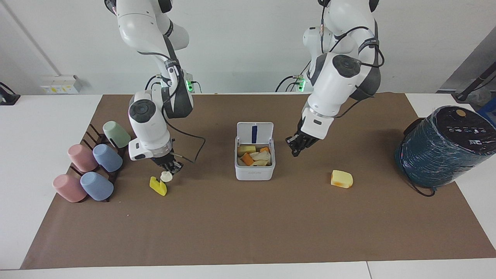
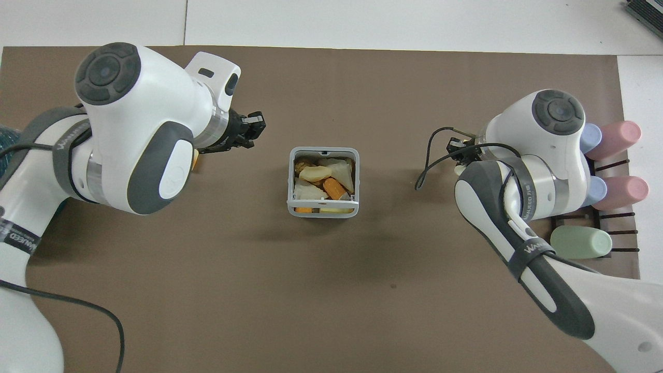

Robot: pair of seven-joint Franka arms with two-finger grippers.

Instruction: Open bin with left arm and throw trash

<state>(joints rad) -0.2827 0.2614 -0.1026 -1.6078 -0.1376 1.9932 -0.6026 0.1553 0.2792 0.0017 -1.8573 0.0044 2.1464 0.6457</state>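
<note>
Left arm bent down w/ its wrist tilted, left gripper [image 1: 299,146] up in the air over bare brown mat [image 1: 248,232], beside the bin [image 1: 254,173] toward the left arm's end of the bench [image 1: 38,116]; fingers look closed or nearly so, holding nothing, clear of the bin. Bin sits mid-mat w/ lid [image 1: 254,133] swung up and standing on the robots' edge; inside is a pile of yellow, cream and orange scraps [image 1: 254,155]. Right arm folded low, wrist pointing down, right gripper [image 1: 167,170] just above the mat near the cup rack [image 1: 93,135]; fingers closed on the cream-white scrap [image 1: 166,176], lifted off the mat. Bright yellow notched scrap [image 1: 158,186] lies on the mat right beside and below that held piece, slightly farther from the robots. Pale yellow wedge [image 1: 341,179] w/ orange edge lies on the mat between bin and the big teal cylinder [image 1: 441,149], well apart from the left gripper.
</note>
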